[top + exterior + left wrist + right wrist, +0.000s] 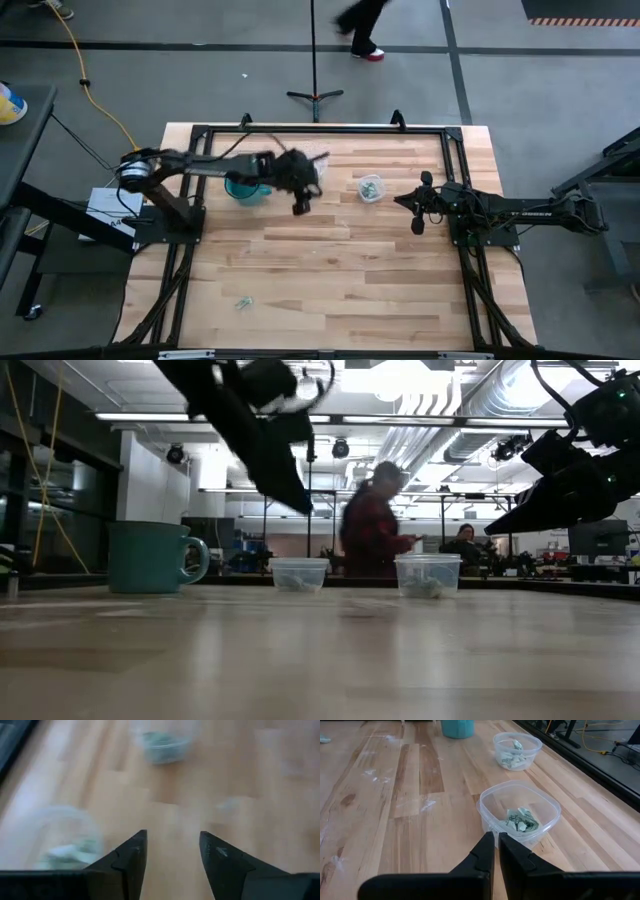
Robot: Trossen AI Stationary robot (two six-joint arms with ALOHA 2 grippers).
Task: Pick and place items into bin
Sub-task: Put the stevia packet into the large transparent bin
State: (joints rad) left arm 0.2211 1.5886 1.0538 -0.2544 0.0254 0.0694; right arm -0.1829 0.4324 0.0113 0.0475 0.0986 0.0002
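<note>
Small pale green-and-whitish pieces lie in two clear tubs: one tub (370,187) (519,817) near the far middle of the table, the other (516,750) (299,574) closer to the teal mug (245,188). A few more pieces (243,302) lie loose near the table's near left. My left gripper (300,203) (172,842) hangs open and empty above the table beside the mug, over the second tub. My right gripper (410,203) (496,845) is shut and empty, raised just right of the first tub.
The wooden table (330,270) has black rails along its edges. Both tubs and the mug (150,557) stand in a row along the far part. A person (372,520) stands in the room beyond the far edge. A stand's foot (315,95) sits on the floor behind.
</note>
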